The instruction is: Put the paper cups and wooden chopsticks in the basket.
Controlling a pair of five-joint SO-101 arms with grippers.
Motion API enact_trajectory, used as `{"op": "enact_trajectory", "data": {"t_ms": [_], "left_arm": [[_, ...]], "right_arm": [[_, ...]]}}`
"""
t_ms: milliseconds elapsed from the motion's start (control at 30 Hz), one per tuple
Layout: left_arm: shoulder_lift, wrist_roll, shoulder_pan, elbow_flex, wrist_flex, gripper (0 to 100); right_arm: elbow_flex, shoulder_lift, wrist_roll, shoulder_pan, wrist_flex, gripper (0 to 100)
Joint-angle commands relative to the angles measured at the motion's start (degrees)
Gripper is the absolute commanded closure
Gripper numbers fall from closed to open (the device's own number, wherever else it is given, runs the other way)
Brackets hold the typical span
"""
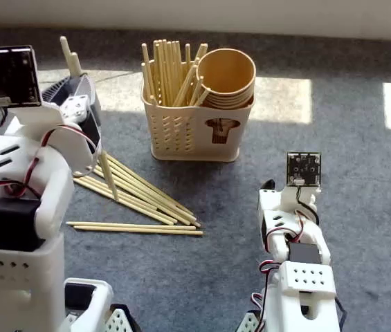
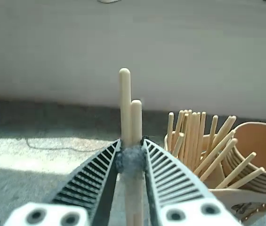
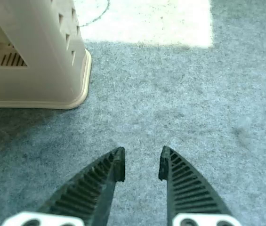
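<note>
1. The left arm is raised to the left of the basket point(image 1: 181, 135). The left gripper point(image 2: 132, 150) points nearly level and is clamped on two wooden chopsticks point(image 2: 124, 103), which stand roughly upright side by side.
2. The right arm sits folded low in front of the basket, off its right corner. The right gripper point(image 3: 141, 165) faces the carpet point(image 1: 320, 138) with its jaws a narrow gap apart and nothing between them.
3. There is one basket, of cream plastic with slotted walls.
4. Inside it stands a bundle of chopsticks point(image 1: 167, 69), too crowded to count. On its right side is a nested stack of several tan paper cups point(image 1: 226, 69).
5. About eight loose chopsticks point(image 1: 140, 197) lie fanned on the carpet in front of the basket, to its left. They are pale, slim and round-tipped.
</note>
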Motion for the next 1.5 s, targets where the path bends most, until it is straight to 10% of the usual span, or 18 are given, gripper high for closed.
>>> {"op": "enact_trajectory", "data": {"t_ms": [0,600,1467], "left_arm": [[-1.27,0.53,2.59,-4.97,-6.33,99],[8.13,0.18,9.45,-8.22,-30.95,99],[32.40,0.44,9.45,-18.51,-24.26,97]], "right_arm": [[-0.40,-0.84,0.62,-0.48,-1.54,86.5],[-0.40,-0.84,0.62,-0.48,-1.54,86.5],[-0.40,-0.92,0.62,-0.48,-1.54,86.5]]}}
